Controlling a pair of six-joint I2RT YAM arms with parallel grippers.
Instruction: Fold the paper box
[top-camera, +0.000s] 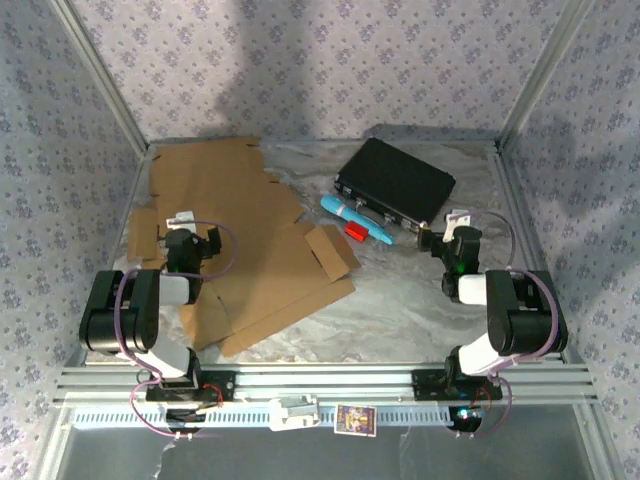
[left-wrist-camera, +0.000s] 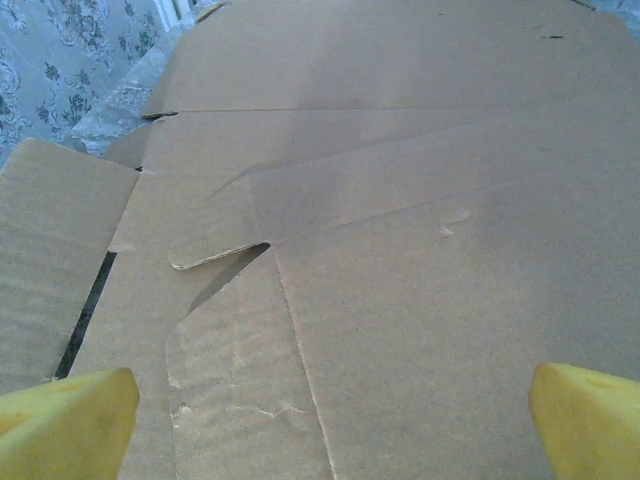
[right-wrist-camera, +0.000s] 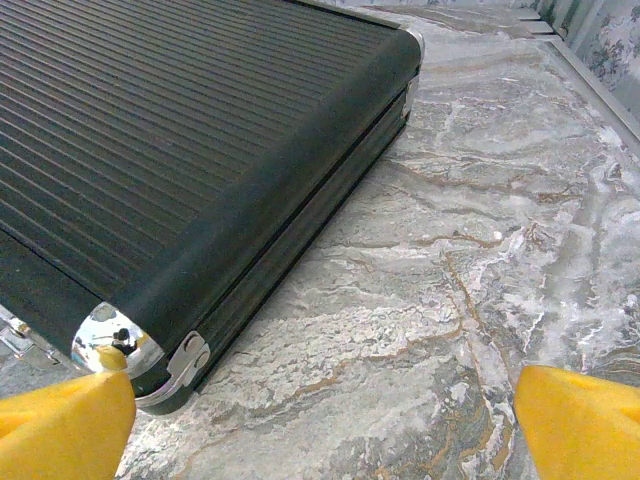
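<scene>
L gripper (left-wrist-camera: 325, 428): jaws at wide spread, nothing between them. The yellow fingertips (left-wrist-camera: 65, 420) sit at the bottom corners of the L wrist view, with cardboard directly ahead. Paper box (top-camera: 240, 240): not yet folded. It lies flat as a die-cut cardboard blank on the L half of the table (top-camera: 420, 300), running from the far-L corner toward the centre of the near side. The L arm is positioned over the blank's L portion. Per the L wrist view, panels and crease lines are visible, and one rounded tab edge stands slightly proud of the panel below it, casting a thin shadow. The fingertips do not touch the cardboard. In the top view, a small rectangular flap at the blank's R edge lies at an angle to the main panels. R gripper (right-wrist-camera: 325, 425): jaws likewise wide apart and empty, positioned over bare marbled tabletop at the near corner of the black case (right-wrist-camera: 180, 140). Case: closed, flat on the table, ribbed lid, chrome corner caps, located far-R of centre. Blue pen-type item (top-camera: 355, 218): lies just beside the case's near long side. Small red item (top-camera: 355, 232): just beside the blue item, near side. A small printed card (top-camera: 354, 419) is on the front rail between the arm bases.
</scene>
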